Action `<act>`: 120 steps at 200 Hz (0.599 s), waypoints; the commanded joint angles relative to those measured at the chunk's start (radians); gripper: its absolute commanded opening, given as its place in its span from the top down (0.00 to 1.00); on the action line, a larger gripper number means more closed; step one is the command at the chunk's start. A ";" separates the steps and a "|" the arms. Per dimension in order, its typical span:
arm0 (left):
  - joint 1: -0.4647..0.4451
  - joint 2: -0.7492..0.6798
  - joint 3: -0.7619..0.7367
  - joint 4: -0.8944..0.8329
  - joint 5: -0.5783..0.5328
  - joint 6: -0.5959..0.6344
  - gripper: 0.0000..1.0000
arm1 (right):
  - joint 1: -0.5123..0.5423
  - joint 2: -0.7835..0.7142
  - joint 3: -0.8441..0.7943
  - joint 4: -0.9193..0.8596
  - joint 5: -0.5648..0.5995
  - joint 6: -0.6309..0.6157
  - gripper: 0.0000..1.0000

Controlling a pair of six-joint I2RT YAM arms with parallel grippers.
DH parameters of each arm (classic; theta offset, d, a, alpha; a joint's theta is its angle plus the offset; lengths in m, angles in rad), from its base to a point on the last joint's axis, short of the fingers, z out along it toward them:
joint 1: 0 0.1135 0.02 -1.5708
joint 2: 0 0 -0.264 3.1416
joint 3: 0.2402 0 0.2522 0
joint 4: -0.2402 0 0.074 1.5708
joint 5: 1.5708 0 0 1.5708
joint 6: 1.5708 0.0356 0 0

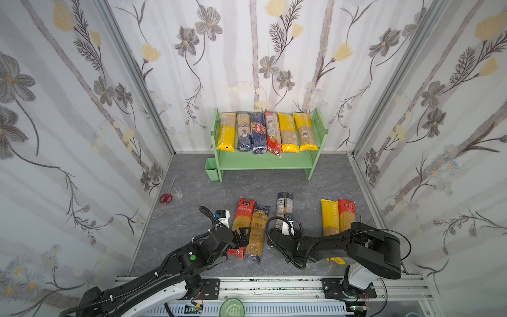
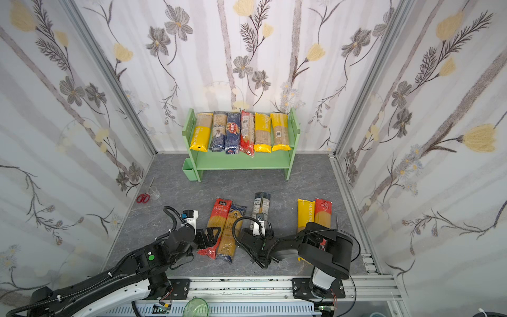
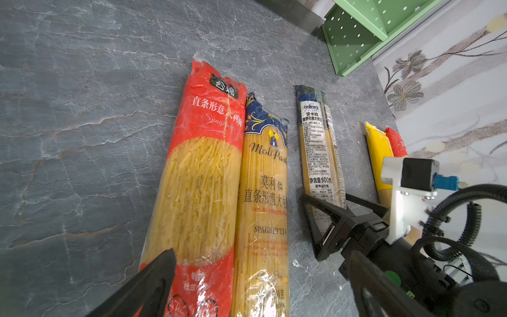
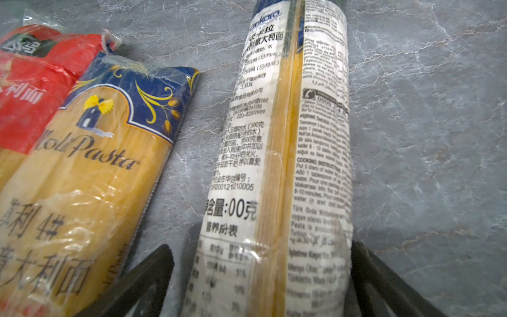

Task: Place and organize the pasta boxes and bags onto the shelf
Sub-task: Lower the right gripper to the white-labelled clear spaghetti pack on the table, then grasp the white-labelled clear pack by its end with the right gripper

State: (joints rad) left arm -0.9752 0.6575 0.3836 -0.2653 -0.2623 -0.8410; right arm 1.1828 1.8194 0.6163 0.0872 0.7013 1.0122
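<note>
Right fingers [image 4: 366,263] wide apart, empty, straddling the narrow white-labelled clear spaghetti bag [image 4: 277,153]; should centre, close gently mid-length. Left fingers [image 3: 159,274] wide apart, empty.

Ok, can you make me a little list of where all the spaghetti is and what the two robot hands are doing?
Shelf top tier: six packs in a row on the green shelf, Barilla box among them
Shelf lower tier: no packs visible
Floor: five packs: red bag, MoliPasta bag, Ankara pack, yellow bag, second red bag
Left gripper: open, over the red bag and MoliPasta bag
Right gripper: open, one finger each side of the Ankara pack
Also there: scissors, small green cup
</note>
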 commanded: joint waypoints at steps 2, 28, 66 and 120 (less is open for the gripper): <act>0.001 -0.001 0.009 0.004 -0.031 -0.016 0.00 | 0.014 0.024 0.017 -0.105 -0.123 0.064 0.00; 0.001 -0.010 0.003 0.005 -0.037 -0.024 0.00 | 0.023 0.026 0.018 -0.116 -0.140 0.074 0.02; 0.001 -0.010 0.005 0.005 -0.044 -0.023 0.00 | 0.024 0.042 0.016 -0.124 -0.173 0.072 0.35; 0.001 -0.029 0.000 0.005 -0.049 -0.020 0.00 | 0.024 -0.012 -0.039 -0.088 -0.201 0.060 0.78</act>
State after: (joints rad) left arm -0.9760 0.6350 0.3836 -0.2653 -0.2852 -0.8600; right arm 1.2034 1.8217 0.6136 0.0616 0.7376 1.0504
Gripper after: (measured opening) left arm 0.998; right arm 0.288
